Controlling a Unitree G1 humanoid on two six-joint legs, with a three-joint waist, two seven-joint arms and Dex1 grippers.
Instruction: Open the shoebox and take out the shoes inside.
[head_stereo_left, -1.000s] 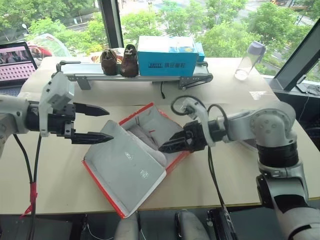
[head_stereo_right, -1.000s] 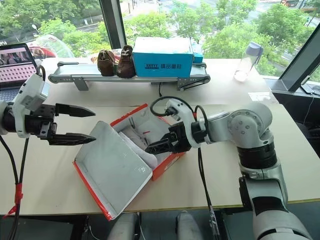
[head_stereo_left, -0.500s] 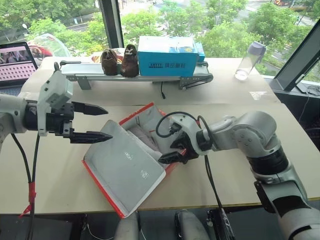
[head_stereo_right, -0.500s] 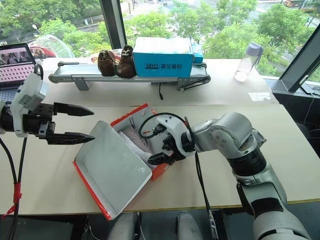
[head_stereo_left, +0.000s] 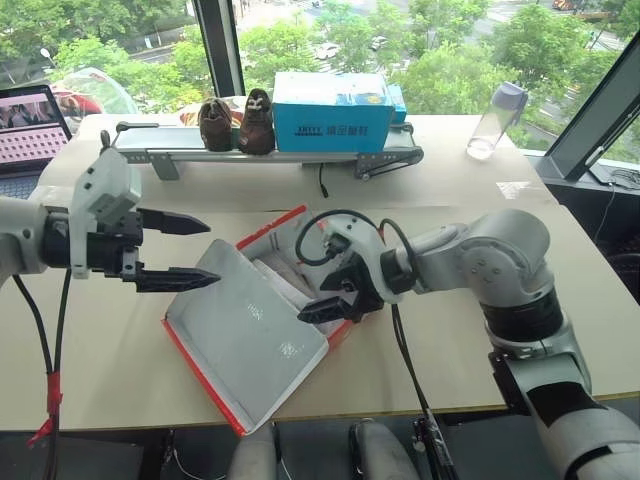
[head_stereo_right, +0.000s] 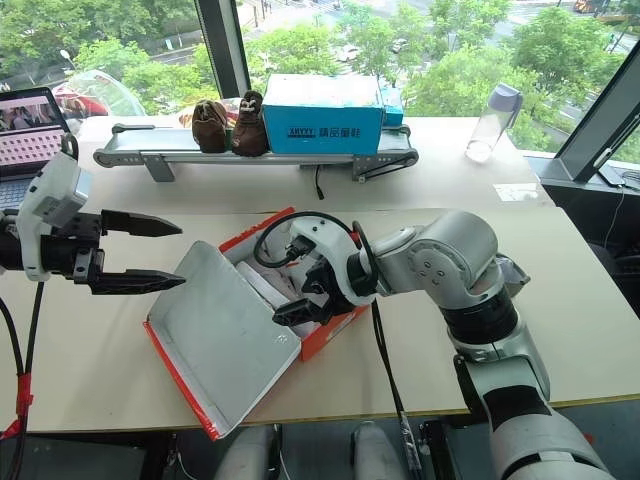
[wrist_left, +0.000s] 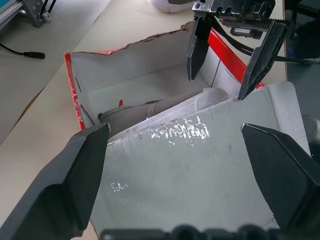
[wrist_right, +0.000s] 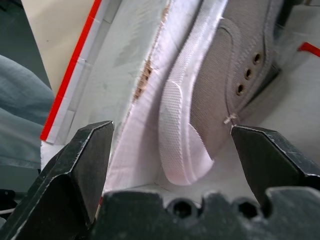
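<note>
Open shoebox (head_stereo_left: 262, 330) holds shoes (wrist_right: 227, 95); right end effector (head_stereo_left: 322, 308) and left end effector (head_stereo_left: 190, 250) spread wide

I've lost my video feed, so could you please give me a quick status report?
Left gripper open, empty, beside the raised lid. Right gripper open, empty, over the open shoebox. Shoes in the box, ungrasped. Nothing blocking.
</note>
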